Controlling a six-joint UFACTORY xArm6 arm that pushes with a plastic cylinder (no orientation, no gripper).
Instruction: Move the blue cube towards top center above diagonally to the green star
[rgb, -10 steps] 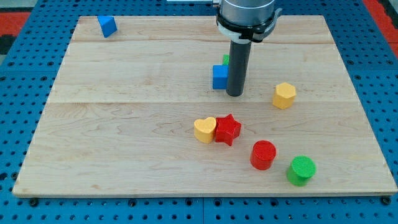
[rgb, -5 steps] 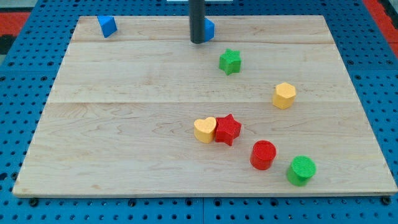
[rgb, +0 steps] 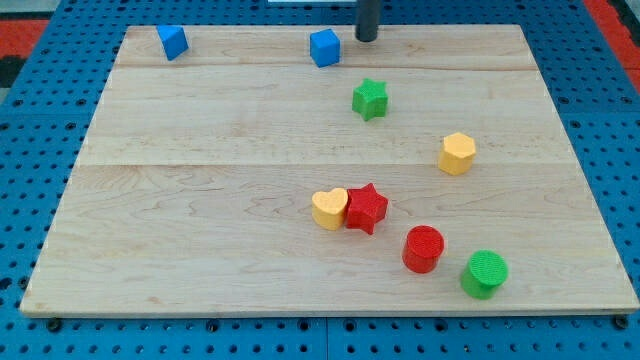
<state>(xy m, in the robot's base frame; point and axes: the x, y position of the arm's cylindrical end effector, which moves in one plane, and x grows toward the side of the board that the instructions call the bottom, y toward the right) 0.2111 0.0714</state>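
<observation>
Well, my tip (rgb: 367, 38) (a bare rod, no jaws to spread) stands just right of the blue cube (rgb: 324, 47), apart; green star (rgb: 369, 99) below. Any correction should be gentle.

My tip (rgb: 367, 38) stands just right of the blue cube (rgb: 324, 47), clear of it, above the green star (rgb: 369, 99).

Rod (rgb: 367, 18) running off view's top edge — only short lower stretch showing, arm above it staying out of frame. My tip (rgb: 367, 39) sitting at table's (rgb: 200, 200) far edge, contact with surface too small to tell. Blue pegboard (rgb: 30, 200) around table getting cropped on all sides.
</observation>
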